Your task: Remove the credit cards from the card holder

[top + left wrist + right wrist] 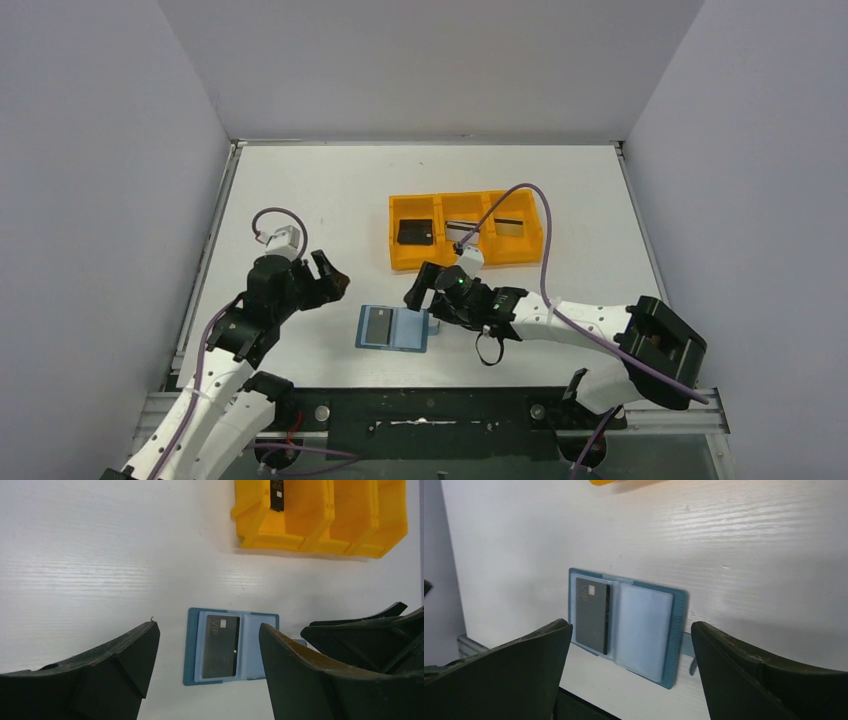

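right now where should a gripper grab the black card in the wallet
The card lies flat in the left pocket of the open wallet, so a top-down pinch has nothing to bite. Probably take its long edge by the fold, coming from the empty right half, and slide it out.

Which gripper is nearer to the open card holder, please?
Right. The right gripper hovers at the right edge of the card holder; the left gripper sits farther off, beyond its left edge.
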Robot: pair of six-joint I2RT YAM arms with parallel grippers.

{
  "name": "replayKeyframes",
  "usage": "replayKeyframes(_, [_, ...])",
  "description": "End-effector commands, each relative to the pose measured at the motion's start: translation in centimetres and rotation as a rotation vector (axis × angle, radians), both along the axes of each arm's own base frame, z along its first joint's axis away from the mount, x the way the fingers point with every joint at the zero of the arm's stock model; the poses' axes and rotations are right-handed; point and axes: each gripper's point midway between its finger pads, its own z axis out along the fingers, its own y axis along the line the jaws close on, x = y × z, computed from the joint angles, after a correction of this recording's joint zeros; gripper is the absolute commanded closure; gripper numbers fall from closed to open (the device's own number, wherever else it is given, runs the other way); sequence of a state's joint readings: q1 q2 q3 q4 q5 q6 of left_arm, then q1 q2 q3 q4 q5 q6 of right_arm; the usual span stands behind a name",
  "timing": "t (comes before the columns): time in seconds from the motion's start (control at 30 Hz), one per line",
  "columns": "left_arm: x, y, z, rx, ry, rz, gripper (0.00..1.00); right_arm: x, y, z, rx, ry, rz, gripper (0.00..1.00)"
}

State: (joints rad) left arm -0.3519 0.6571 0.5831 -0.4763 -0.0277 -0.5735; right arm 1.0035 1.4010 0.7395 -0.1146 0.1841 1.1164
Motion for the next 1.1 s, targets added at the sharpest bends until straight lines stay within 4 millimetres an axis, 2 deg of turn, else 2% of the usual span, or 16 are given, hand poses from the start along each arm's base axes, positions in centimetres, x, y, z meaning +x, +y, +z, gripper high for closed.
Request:
replayKeyframes(0.0, [0.0, -2.7, -0.6, -0.177, 0.080, -0.017, 0.30, 0.6, 4.2, 3.3, 0.174, -0.025, 0.035, 0.10])
replayKeyframes(0.17, [-0.4, -5.1, -3.3, -0.263, 0.181, -0.095, 0.42, -0.9, 7.1, 2.6, 0.239, 0.017, 0.126, 0.28])
replayKeyframes(0.3, [-0.8, -5.8, -5.6, -0.262, 0.273, -0.123, 0.54, -1.6, 8.5, 1.1, 0.219, 0.079, 0.174, 0.42])
replayKeyframes(0.37, [-1.0, -6.1, -6.3, -0.266, 0.300, -0.137, 0.56, -1.8, 9.2, 0.3, 0.217, 0.100, 0.197, 0.50])
replayKeyframes(0.5, [-1.5, -6.5, -7.0, -0.275, 0.323, -0.166, 0.60, -2.0, 10.3, -0.5, 0.216, 0.137, 0.229, 0.54])
replayKeyframes(0.77, [-2.0, -6.5, -8.5, -0.264, 0.367, -0.167, 0.61, -2.0, 9.0, -3.4, 0.092, 0.223, 0.162, 0.62])
replayKeyframes(1.07, [-2.8, -6.7, -10.2, -0.262, 0.416, -0.173, 0.63, -2.1, 8.4, -5.7, 0.077, 0.298, 0.138, 0.67])
